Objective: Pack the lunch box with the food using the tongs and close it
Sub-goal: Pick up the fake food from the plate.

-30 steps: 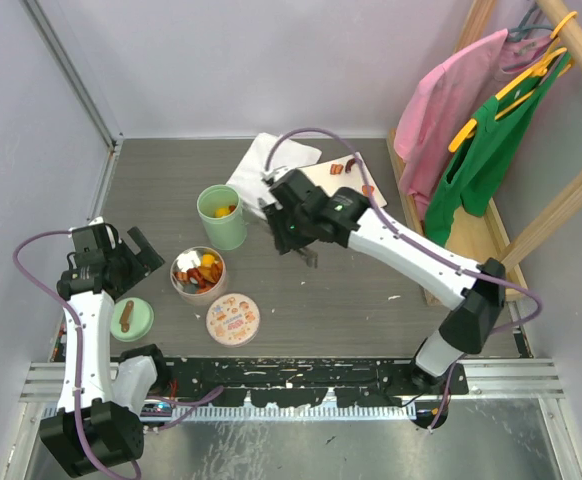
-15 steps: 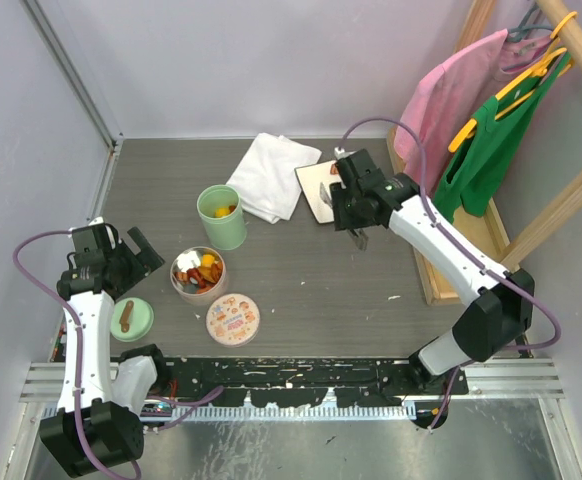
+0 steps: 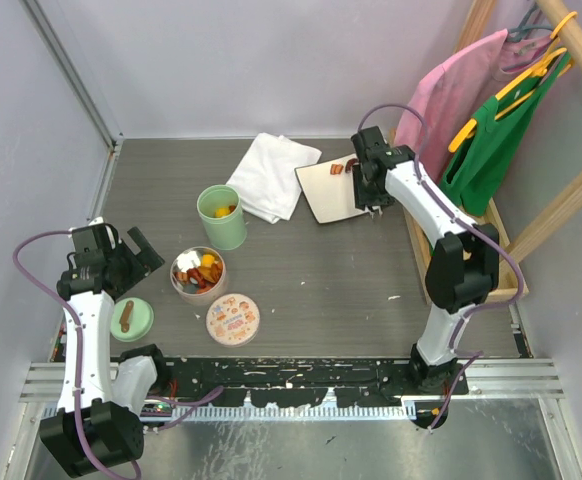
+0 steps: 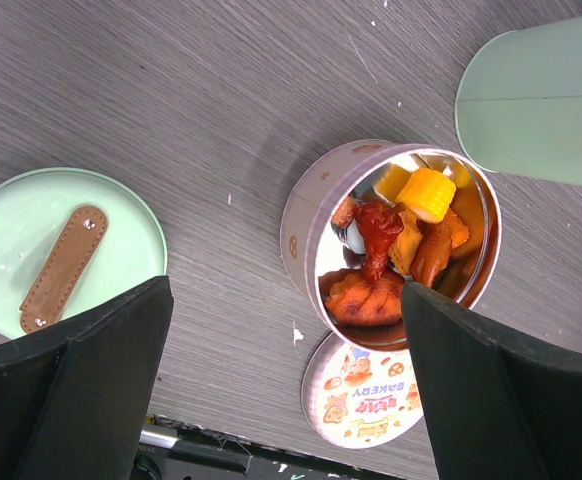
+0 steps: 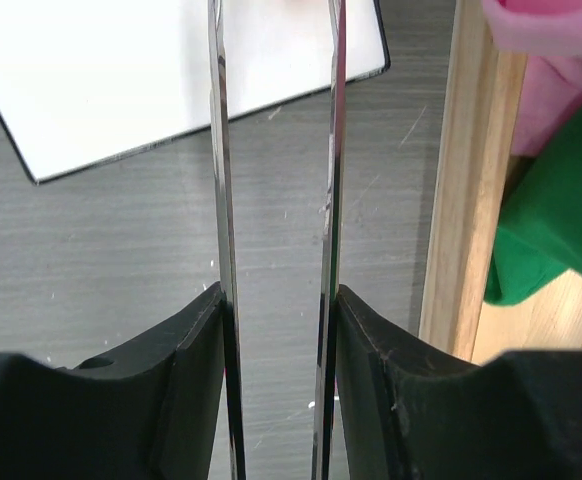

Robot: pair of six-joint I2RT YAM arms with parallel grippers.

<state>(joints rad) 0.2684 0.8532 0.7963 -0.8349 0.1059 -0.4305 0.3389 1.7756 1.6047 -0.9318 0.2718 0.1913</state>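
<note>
**Tongs at the board, tin far across the surface**

The right claw point(image 5: 278, 300) is clamped on the tongs point(image 5: 219, 150). Both thin arms are pinched between its fingers, yet they stand apart from each other. It hangs just beside the right edge of the white board point(image 3: 321, 200), where a few bits of food point(image 3: 339, 168) lie at the far corner.

Here's the trouble I can see coming: those bits are tiny, the tong tips run out of the wrist picture, and one nudge could push a piece off the board. A slack squeeze could drop one on the carry, for the round tin point(image 4: 306, 215) sits well apart. The wooden rack point(image 5: 466, 200) is close by too.

Only the overhead view shows the board's pieces. The left wrist view shows the tin's heap up close, with the left claw point(image 4: 284, 330) spread wide above it, holding nothing.
</note>
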